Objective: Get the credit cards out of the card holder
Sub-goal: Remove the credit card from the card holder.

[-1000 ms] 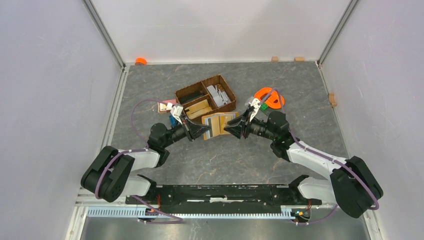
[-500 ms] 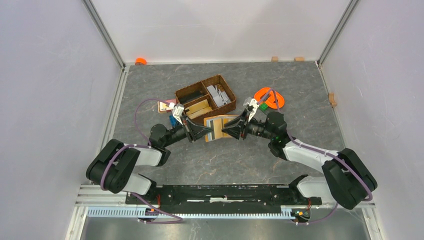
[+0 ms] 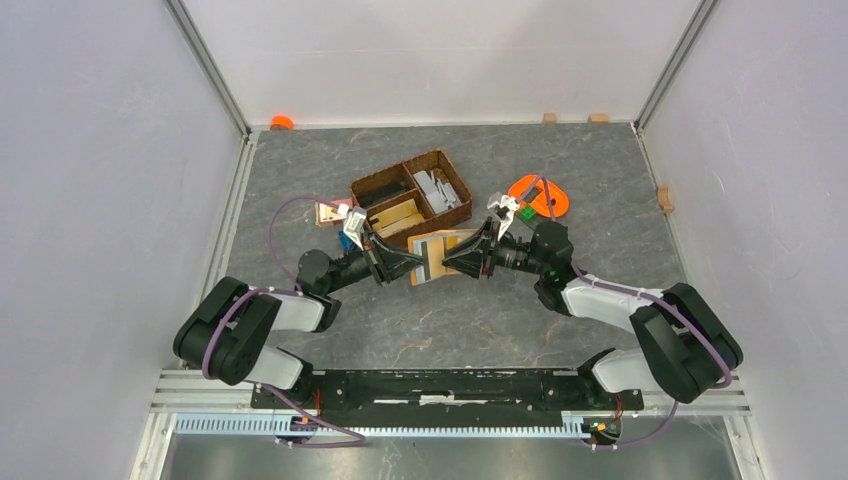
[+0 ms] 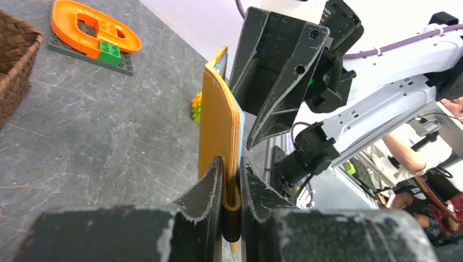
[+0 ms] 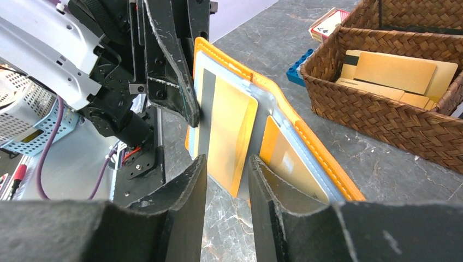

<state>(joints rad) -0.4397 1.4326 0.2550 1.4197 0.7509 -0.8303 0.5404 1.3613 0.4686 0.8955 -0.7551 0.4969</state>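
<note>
- One holder (image 3: 438, 254) hung open, on edge, just beside the basket (image 3: 462, 192).
- The left gripper (image 4: 232, 164) pinched its edge tight.
- The right gripper (image 5: 226, 164), part open, straddled one card (image 5: 232, 123); a second card (image 5: 285, 164) sat pocketed.

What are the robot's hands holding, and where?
Left gripper pinches the card holder by its edge. Right gripper, open, straddles a card, holding nothing yet.
</note>
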